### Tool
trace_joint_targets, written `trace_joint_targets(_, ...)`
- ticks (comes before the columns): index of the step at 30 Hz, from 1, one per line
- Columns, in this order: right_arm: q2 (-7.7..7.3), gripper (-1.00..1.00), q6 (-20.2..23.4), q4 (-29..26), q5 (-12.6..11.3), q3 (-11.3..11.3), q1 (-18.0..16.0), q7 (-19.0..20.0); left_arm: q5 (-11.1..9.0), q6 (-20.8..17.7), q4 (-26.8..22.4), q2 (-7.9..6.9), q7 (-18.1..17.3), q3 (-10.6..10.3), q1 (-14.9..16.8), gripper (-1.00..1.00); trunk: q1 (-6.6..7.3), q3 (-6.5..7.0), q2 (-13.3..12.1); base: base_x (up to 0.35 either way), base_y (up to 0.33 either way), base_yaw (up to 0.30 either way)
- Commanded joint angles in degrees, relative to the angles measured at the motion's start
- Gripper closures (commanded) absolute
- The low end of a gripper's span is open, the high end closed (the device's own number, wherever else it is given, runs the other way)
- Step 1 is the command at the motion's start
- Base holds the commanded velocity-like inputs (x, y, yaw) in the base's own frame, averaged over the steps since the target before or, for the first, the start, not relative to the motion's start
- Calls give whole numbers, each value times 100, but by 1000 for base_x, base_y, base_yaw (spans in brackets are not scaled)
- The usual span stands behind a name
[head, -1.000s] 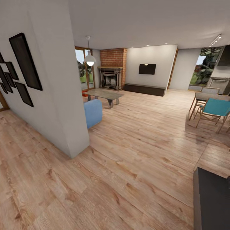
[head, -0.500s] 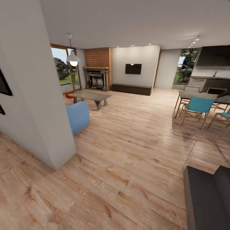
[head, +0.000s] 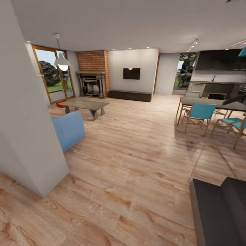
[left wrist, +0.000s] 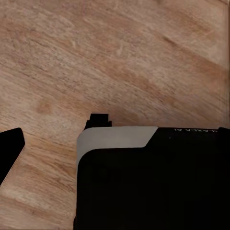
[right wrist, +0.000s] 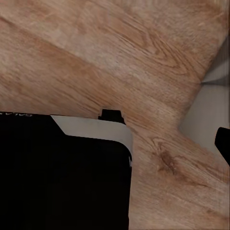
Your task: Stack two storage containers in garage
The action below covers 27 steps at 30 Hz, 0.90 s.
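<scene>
A living room with light plank flooring [head: 136, 153] is seen from the head view, with a brick fireplace [head: 92, 80] at the far end, a low coffee table [head: 85, 104] before it and a blue sofa [head: 68, 130] just beside a cream wall corner [head: 37, 150]. A small orange-red patch [head: 61, 105] is glimpsed on the floor beyond the table, by the window; it is judged to be one of the storage containers, though too little is shown to be sure, and the second cannot be made out. Such bins are judged to be stiff, light and smooth-walled, best taken by the rim on opposite short walls. Wide open floor is offered between the sofa and the dining chairs [head: 200, 114]; the wall corner and a dark cabinet [head: 218, 212] are the edges to be cleared. In the wrist views dark housing and wide-spread black fingertips are shown over planks, so both pairs of jaws look open.
</scene>
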<state>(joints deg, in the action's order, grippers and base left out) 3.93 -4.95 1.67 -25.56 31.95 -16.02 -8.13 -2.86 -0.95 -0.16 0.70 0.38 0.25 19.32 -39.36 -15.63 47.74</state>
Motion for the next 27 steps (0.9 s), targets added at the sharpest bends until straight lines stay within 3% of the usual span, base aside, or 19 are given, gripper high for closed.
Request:
trace_joint_targets(1, 4, -100, -29, 18, -54, 48, -7, -5, -30, -10, -2, 1, 5, -1, 4, -100, -4, -7, 5, 322, 0, -14)
trace_joint_targets(27, 3, -100, -23, 18, -45, 48, -7, 4, -30, -10, -2, 1, 4, -1, 5, -100, -4, -7, 5, 322, 0, -1)
